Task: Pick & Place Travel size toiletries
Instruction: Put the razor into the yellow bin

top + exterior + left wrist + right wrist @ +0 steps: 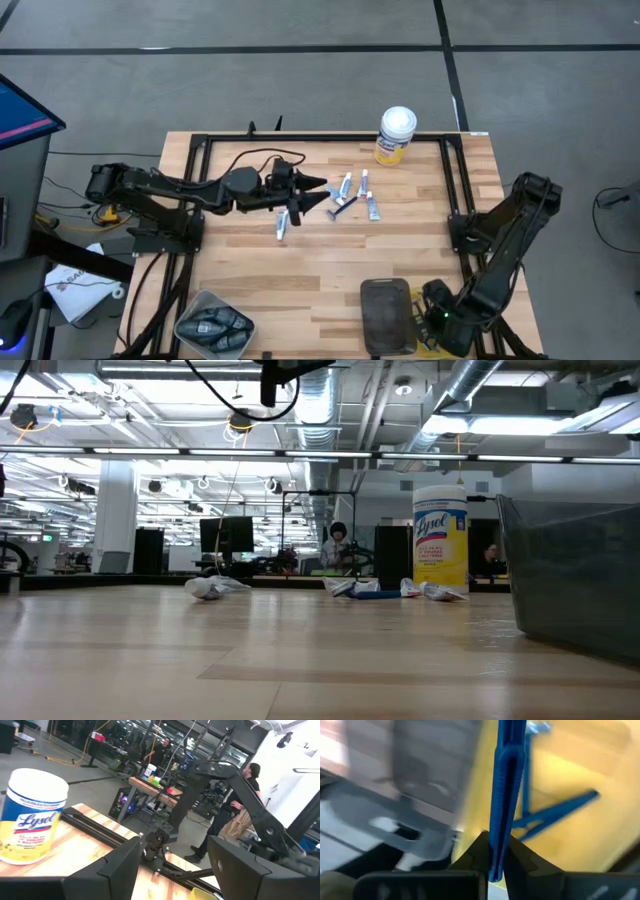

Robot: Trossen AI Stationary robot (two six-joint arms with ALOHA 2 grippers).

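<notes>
Several travel size toiletries lie at the table's middle: white tubes (346,184), (373,207), (282,223) and a dark blue razor (341,209). They also show in the low view, among them several tubes (213,587). My left gripper (325,192) hovers open just left of them, with nothing between its fingers (120,865). My right gripper (437,318) is at the near right corner, shut on a blue razor (506,780). It stands over a yellow container (570,765) in which other blue razors (555,812) lie. My right gripper pinches one end of the blue razor's slim handle (496,837) between its two fingers. The gripper points steeply down, and the handle runs on straight ahead of the fingers, over the yellow container. Whether its far end touches the container I cannot tell.
A yellow canister with a white lid (396,134) stands at the far edge. A clear tray with dark grey pieces (212,325) sits near left, a dark tray (386,313) beside my right gripper. A black frame (452,180) rims the table.
</notes>
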